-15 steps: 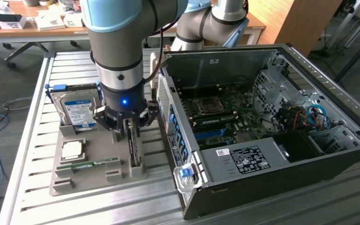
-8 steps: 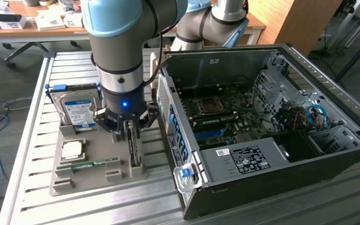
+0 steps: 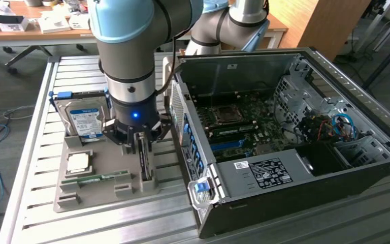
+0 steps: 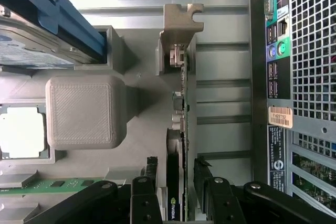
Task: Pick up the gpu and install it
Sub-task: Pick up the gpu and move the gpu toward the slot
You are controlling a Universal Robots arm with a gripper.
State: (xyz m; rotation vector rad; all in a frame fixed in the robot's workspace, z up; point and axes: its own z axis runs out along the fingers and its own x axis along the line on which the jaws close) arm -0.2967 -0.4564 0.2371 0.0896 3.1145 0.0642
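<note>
The gpu (image 3: 144, 165) (image 4: 182, 103) stood on its long edge in a slot of the grey holder tray (image 3: 69, 201), dark card seen edge-on in the wrist view, pale metal bracket (image 4: 180, 24) at the far end. A small green logo mark sat on the card's near edge, with the word NVIDIA beside it.

My pincer (image 3: 140, 147) (image 4: 176, 163) was down over the card from 12 o'clock in the exterior view, jaws apart and straddling it. One black finger (image 4: 151, 174) was on each side, a thin gap showed, and nothing was clamped.

On the same tray, in the exterior view:
- The silver hard drive (image 3: 83, 119) was at about 10 o'clock from the gpu. It had a blue-white label, print too small to read.
- The square processor chip (image 3: 79, 162) was at 9 o'clock.
- The green memory stick (image 3: 103, 178) was at 8 o'clock.

The open computer case (image 3: 283, 142) lay at 3 o'clock, just beside the tray, motherboard exposed. A white printed sticker (image 3: 266, 173) on its power supply cover was illegible. On the case's rear panel a tan sticker (image 4: 279, 115) carried a short code and barcode, not surely readable. All of it sat on a slatted metal table (image 3: 39, 127).
</note>
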